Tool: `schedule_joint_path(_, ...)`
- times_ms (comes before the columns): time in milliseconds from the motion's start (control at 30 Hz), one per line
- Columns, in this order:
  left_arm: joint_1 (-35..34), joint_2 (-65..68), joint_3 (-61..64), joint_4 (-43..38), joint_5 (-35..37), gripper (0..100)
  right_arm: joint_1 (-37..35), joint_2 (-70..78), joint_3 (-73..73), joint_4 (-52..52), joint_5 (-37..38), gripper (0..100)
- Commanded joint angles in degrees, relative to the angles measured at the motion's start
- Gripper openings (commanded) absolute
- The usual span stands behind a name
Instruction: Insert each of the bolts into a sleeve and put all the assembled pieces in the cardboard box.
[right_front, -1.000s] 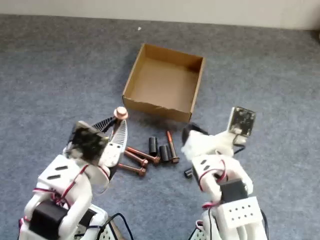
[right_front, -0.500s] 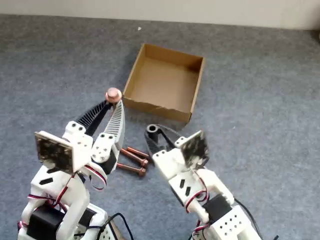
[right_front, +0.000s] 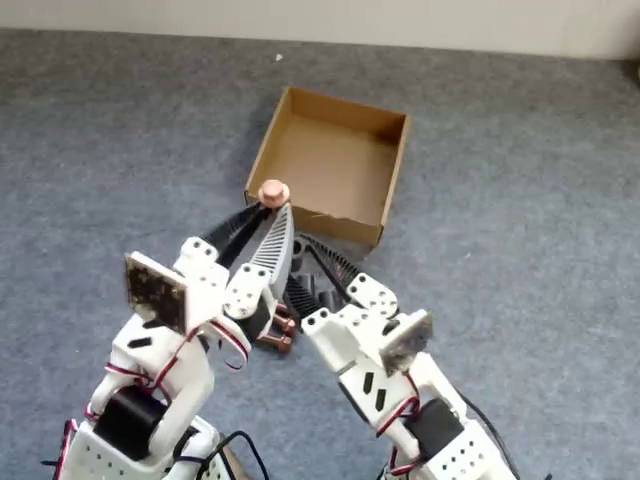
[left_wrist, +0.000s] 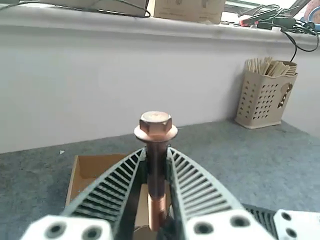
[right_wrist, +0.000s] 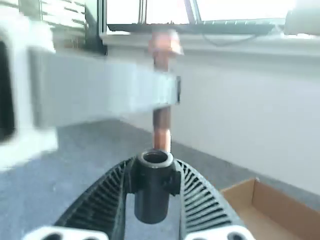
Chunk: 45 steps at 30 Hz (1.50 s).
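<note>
Over the grey carpet (right_front: 520, 200), at 7 o'clock of the cardboard box (right_front: 318, 217) and just off its front wall: bolt (right_front: 273, 192) pinched by the shank in the left gripper (right_front: 272, 208), long axis vertical, head up. At 5 o'clock of the bolt head, lower down: right gripper (right_wrist: 155, 172) clenched around a black sleeve (right_wrist: 155, 192), bore facing up. Bolt tip close above the sleeve mouth and slightly beyond it, apparently not yet entered. Next, by the look of it: line up the two axes, then close the vertical gap. Spare bolts (right_front: 281, 333) loose on the carpet at 6 o'clock.
</note>
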Motion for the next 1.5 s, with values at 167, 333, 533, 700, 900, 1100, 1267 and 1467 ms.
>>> schedule_joint_path(167, 3.12, -0.84, -0.57, -3.78, -2.99, 0, -0.48, -4.79, 5.76, 4.26, 0.7, 0.5)
schedule_joint_path(333, 2.95, -0.84, -6.9, 0.53, -3.25, 0, -0.31, -4.79, 5.76, 9.19, 0.7, 0.5)
schedule_joint_path(533, 5.76, -0.75, -10.24, 6.33, -3.34, 0, -0.22, -4.88, 5.76, 10.15, 0.62, 0.5)
schedule_joint_path(700, 8.31, -0.4, -6.46, 6.15, -7.03, 0, -0.22, -5.32, 5.76, 9.89, 0.53, 0.5)
schedule_joint_path(900, 8.22, -0.66, -2.95, 4.48, -8.09, 0, 0.31, -5.32, 5.85, 9.89, 0.62, 0.5)
schedule_joint_path(1100, 8.13, -0.66, -1.98, 4.48, -8.18, 0, 2.86, -5.32, 5.76, 9.8, 0.44, 0.5)
schedule_joint_path(1267, 8.13, -0.66, 0.13, 4.48, -8.26, 0, 3.03, -5.32, 5.76, 9.8, 0.44, 0.5)
schedule_joint_path(1467, 6.2, -0.66, -0.31, 4.31, -8.26, 0, 2.59, -5.32, 5.85, 9.8, 0.62, 0.5)
